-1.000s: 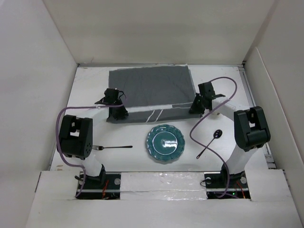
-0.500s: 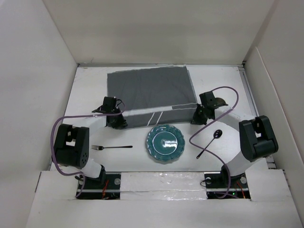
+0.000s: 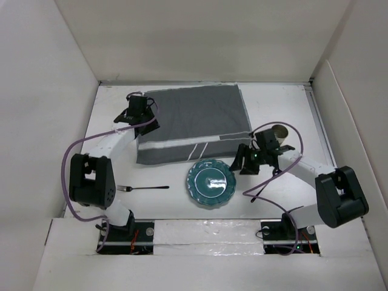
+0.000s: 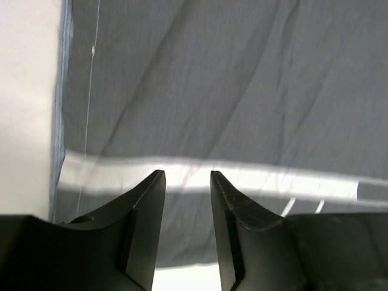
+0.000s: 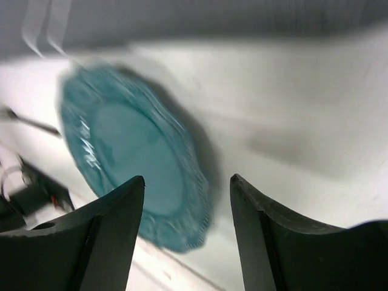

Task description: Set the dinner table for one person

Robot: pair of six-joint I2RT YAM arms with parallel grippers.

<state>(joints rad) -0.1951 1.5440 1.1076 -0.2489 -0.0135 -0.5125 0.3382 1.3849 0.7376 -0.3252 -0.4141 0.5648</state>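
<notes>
From above, we judge the setting barely begun: the grey cloth [image 3: 191, 124] is spread on the white surface [image 3: 276, 103], with the teal plate [image 3: 210, 183] and fork [image 3: 142, 188] not on it. Left tool [image 3: 137, 104] is over the cloth's far-left corner, right tool [image 3: 242, 161] just beside the plate. Left wrist: fingers [image 4: 142, 212] slightly apart, empty, cloth below. Right wrist: fingers [image 5: 109, 224] wide apart, empty.

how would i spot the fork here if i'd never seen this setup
On the white table, go from the grey striped cloth toward the arms to the round teal plate. Left of the plate, apart from it, lies the fork. It is a thin dark straight line with its tines pointing left, unlike the broad flat cloth and plate.
</notes>
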